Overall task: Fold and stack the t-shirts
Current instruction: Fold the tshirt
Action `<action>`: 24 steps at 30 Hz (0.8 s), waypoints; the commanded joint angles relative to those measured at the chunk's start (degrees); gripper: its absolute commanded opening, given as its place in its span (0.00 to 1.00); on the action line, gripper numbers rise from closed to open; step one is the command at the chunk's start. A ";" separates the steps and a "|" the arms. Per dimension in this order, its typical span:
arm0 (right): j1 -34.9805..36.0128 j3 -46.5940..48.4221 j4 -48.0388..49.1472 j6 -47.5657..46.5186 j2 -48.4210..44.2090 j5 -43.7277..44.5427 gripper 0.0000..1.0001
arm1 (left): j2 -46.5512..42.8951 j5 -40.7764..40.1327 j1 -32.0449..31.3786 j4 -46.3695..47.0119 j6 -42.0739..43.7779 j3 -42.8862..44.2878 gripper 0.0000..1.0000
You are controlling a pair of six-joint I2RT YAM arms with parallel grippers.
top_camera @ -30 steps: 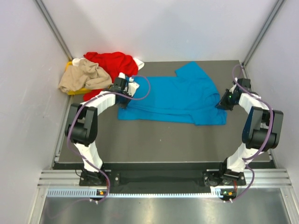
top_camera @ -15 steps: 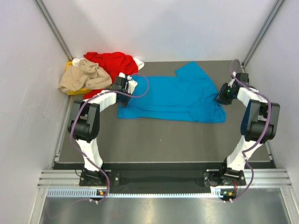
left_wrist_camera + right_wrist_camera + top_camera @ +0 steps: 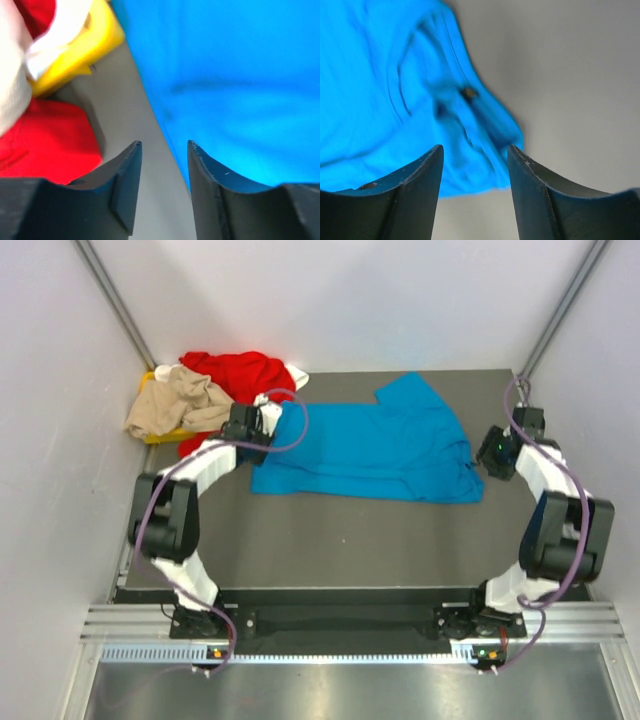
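The dark grey worktop [image 3: 350, 540] carries the bright blue t-shirt [image 3: 370, 450], spread mostly flat across its middle with one sleeve pointing toward the far edge. The right pincer [image 3: 488, 452] sits just off the shirt's right end. In its wrist view its jaws stand moderately apart with nothing between them, above the shirt's rumpled corner. The left pincer [image 3: 266, 420] is at the shirt's left end. In its own view its jaws are parted by a narrower gap and also hold nothing. The shirt's edge runs beneath them over grey worktop. Farther back, in the left corner, a red t-shirt [image 3: 240, 372] and a beige t-shirt [image 3: 180, 400] lie heaped on a yellow tray [image 3: 162, 436]. A bit of white t-shirt [image 3: 297, 375] shows beside the red one.
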 commanded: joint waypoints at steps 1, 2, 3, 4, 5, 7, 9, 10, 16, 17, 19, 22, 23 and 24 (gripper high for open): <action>-0.40 -6.77 -0.05 2.94 -6.45 1.28 0.55 | -10.65 10.64 -0.12 2.43 7.68 -8.73 0.45; -0.32 -8.44 0.65 3.38 -7.25 0.93 0.55 | -12.58 11.97 -0.21 2.44 9.64 -10.67 0.45; -0.40 -10.90 1.88 3.56 -7.69 0.49 0.55 | -13.12 13.46 -0.30 2.09 11.66 -12.25 0.45; -0.40 -11.70 2.15 3.74 -7.87 0.58 0.55 | -13.65 15.21 -0.30 1.82 15.59 -14.97 0.47; -0.40 -12.93 2.41 3.74 -7.70 0.66 0.55 | -14.00 15.14 -0.30 2.08 16.94 -16.13 0.49; -0.40 -13.47 3.12 3.56 -6.56 0.75 0.54 | -13.39 14.44 -0.39 1.91 20.19 -17.37 0.52; -0.32 -14.17 4.25 3.47 -5.68 0.84 0.54 | -11.38 14.26 -0.47 1.47 22.04 -17.37 0.54; -0.32 -14.43 4.61 3.74 -4.98 1.10 0.54 | -10.59 14.09 -0.47 1.64 23.18 -17.11 0.54; -0.93 -16.37 6.98 4.09 -3.21 2.86 0.47 | -5.49 14.52 -0.56 3.40 25.83 -17.54 0.55; -1.28 -16.98 7.86 4.18 -3.12 2.86 0.42 | -5.13 14.61 -0.82 3.49 25.92 -17.81 0.54; -2.51 -17.51 8.21 4.35 -2.86 2.86 0.34 | -3.99 14.00 -1.09 3.58 25.57 -18.07 0.50; -4.09 -18.48 8.48 4.18 -3.38 3.04 0.16 | -4.07 14.35 -1.26 3.58 24.87 -19.38 0.23; -4.44 -19.17 8.22 4.09 -3.82 2.95 0.12 | -4.16 14.18 -1.44 3.23 24.60 -19.82 0.12; -5.14 -19.44 7.78 3.83 -5.13 2.95 0.07 | -4.34 13.48 -1.70 2.88 24.25 -20.35 0.00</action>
